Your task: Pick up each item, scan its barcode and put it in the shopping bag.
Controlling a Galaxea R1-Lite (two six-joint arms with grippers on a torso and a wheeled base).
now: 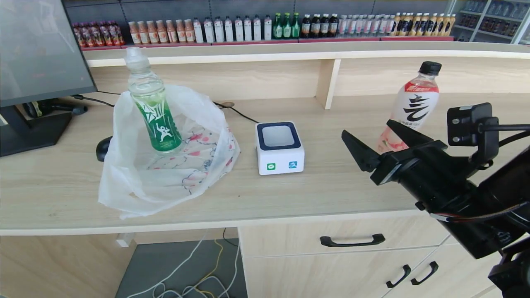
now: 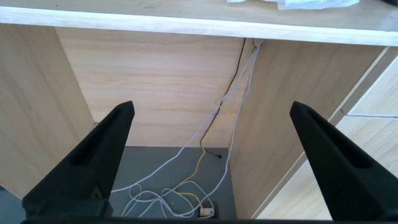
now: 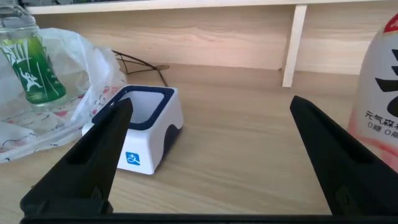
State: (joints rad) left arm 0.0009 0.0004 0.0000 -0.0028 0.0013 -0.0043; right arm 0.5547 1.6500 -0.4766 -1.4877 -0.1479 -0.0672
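Note:
A green-labelled bottle stands upright inside the white shopping bag on the left of the counter; in the right wrist view the same bottle sits in the bag. The white barcode scanner rests mid-counter. A pink-and-white bottle with a black cap stands at the right. My right gripper is open just in front of that bottle, empty. My left gripper is open below the counter, facing the cable recess.
A monitor on a black stand and a black mouse sit at the far left. A wooden divider rises behind the scanner. Drawers with black handles lie under the counter; cables hang in the recess.

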